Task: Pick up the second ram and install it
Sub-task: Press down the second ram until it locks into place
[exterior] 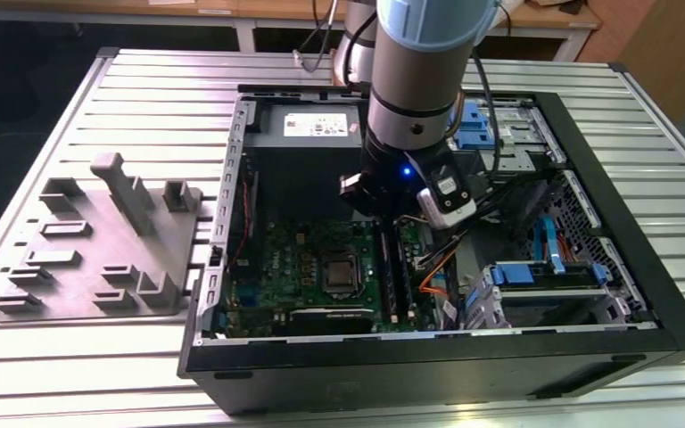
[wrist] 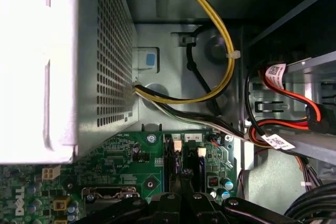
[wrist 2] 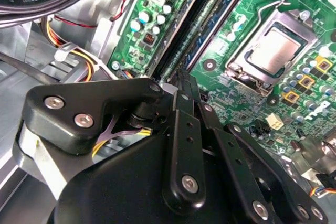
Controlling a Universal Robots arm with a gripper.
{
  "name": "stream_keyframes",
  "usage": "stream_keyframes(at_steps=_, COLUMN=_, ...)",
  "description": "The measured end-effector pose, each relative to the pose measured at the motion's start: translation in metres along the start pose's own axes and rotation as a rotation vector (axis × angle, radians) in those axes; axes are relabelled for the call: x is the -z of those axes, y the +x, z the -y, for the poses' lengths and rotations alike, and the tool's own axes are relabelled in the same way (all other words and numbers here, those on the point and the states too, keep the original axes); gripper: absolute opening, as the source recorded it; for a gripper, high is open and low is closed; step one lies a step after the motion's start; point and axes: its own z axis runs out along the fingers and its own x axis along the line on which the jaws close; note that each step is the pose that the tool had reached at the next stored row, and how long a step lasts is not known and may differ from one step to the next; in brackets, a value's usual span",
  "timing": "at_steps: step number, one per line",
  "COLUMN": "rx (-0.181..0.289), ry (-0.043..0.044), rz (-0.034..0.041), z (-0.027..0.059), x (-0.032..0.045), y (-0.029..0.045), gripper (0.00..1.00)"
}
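Gripper [wrist 2: 181,80] pressed together over motherboard [wrist 2: 294,3] slots — second ram [wrist 2: 185,34] seated just beneath fingertips

- Open computer case [exterior: 628,294] lies on its side on a slatted metal table [exterior: 140,98].
- Robot arm [exterior: 420,80] reaches down into the case from above; its wrist sits over the green motherboard [exterior: 283,267], a small blue light showing on it.
- Gripper end hidden behind the wrist; fingers not readable.
- Black slot rails [exterior: 392,285] run just below the wrist, beside the processor socket [exterior: 340,275].
- Grey moulded fixture tray [exterior: 99,241] rests on the table toward the exterior view's left, well apart from the case.
- Blue drive brackets [exterior: 545,272] toward the exterior view's right.
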Motion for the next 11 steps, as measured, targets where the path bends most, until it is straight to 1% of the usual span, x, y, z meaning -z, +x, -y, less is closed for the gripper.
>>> stream_keyframes(at_steps=4, rx=0.000, ry=0.0002, rz=0.0000, z=0.0000, x=-0.0002, y=0.0000, gripper=0.07)
stream_keyframes(at_steps=8, rx=0.000, ry=-0.0034, rz=-0.0001, z=0.0002, x=-0.0029, y=0.0002, gripper=0.07)
stream_keyframes(at_steps=11, rx=0.000, ry=-0.0034, rz=-0.0002, z=0.0002, x=-0.0030, y=0.0001, gripper=0.07)
